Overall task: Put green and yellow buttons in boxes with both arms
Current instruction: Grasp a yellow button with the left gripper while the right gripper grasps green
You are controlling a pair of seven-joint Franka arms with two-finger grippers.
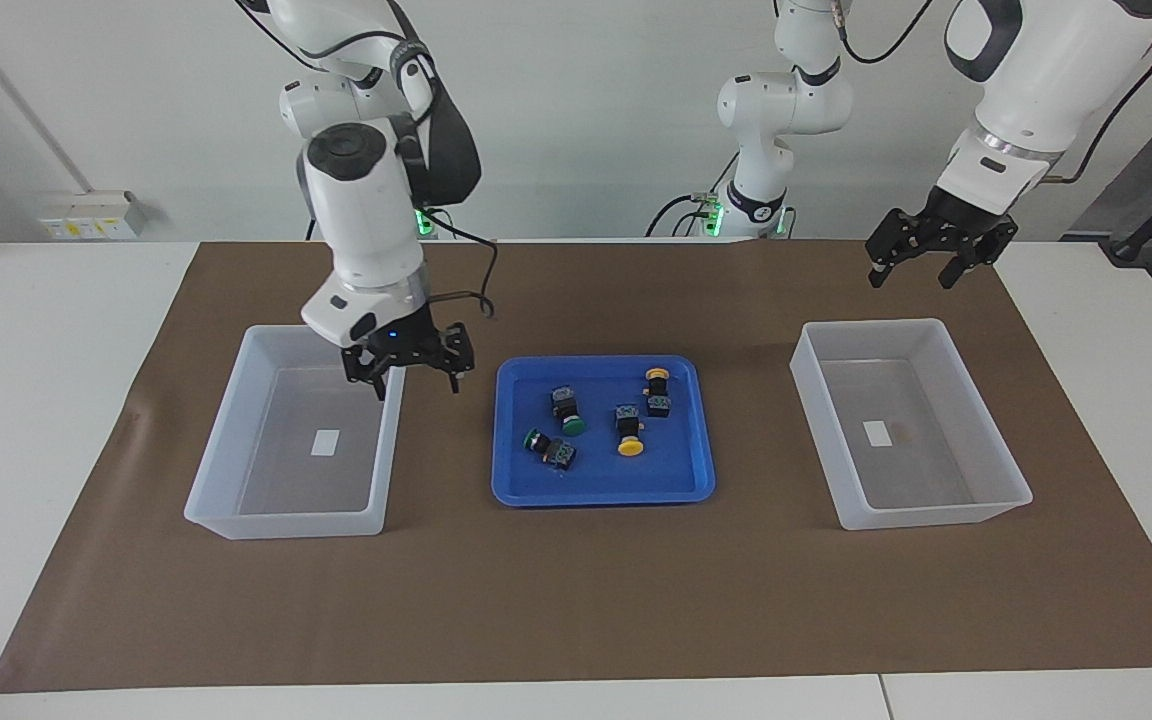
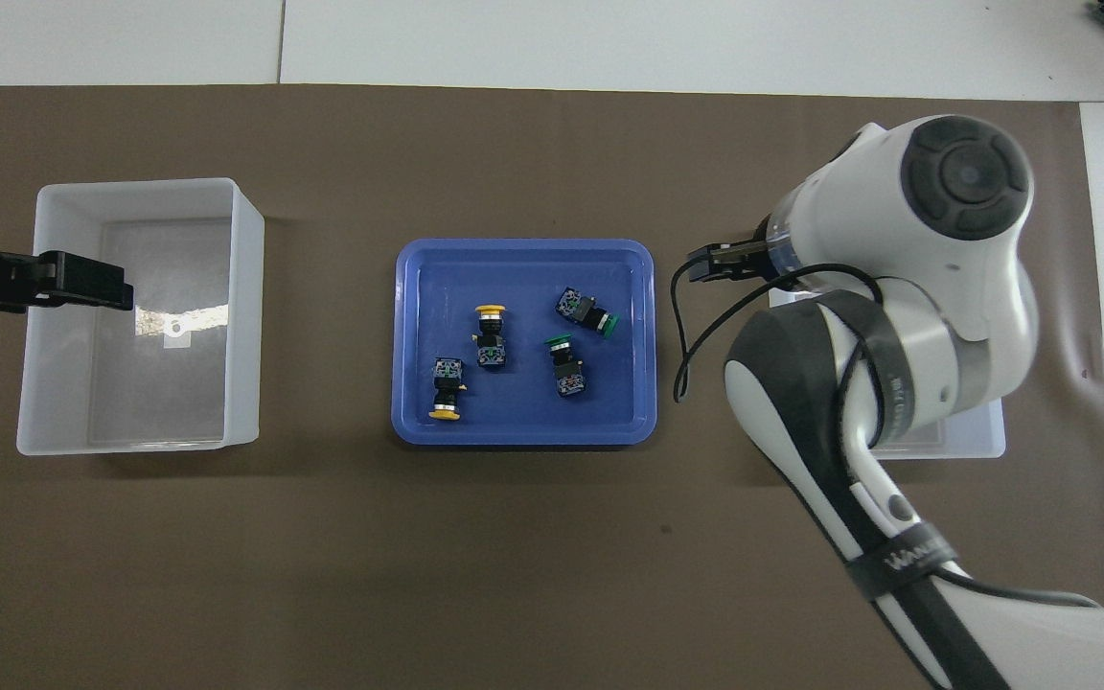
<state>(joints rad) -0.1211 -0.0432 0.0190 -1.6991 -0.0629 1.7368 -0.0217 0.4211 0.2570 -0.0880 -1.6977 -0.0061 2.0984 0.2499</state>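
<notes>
Four buttons lie in the blue tray (image 1: pixel 596 482) (image 2: pixel 523 414): two green buttons (image 1: pixel 568 408) (image 1: pixel 549 449) (image 2: pixel 588 312) (image 2: pixel 564 365) and two yellow buttons (image 1: pixel 657 390) (image 1: pixel 628 431) (image 2: pixel 490 336) (image 2: pixel 445 388). One box (image 1: pixel 221 440) (image 2: pixel 978 443) stands toward the right arm's end, the other box (image 1: pixel 816 400) (image 2: pixel 245 316) toward the left arm's end. My right gripper (image 1: pixel 416 388) (image 2: pixel 705 264) hangs open and holds nothing, over the gap between its box and the tray. High over its box's outer edge, my left gripper (image 1: pixel 909 281) (image 2: pixel 92 287) is open and holds nothing.
A brown mat (image 1: pixel 576 600) covers the table under the tray and both boxes. In the overhead view the right arm (image 2: pixel 897 316) hides most of its box. A black cable (image 1: pixel 481 280) loops off the right arm's wrist.
</notes>
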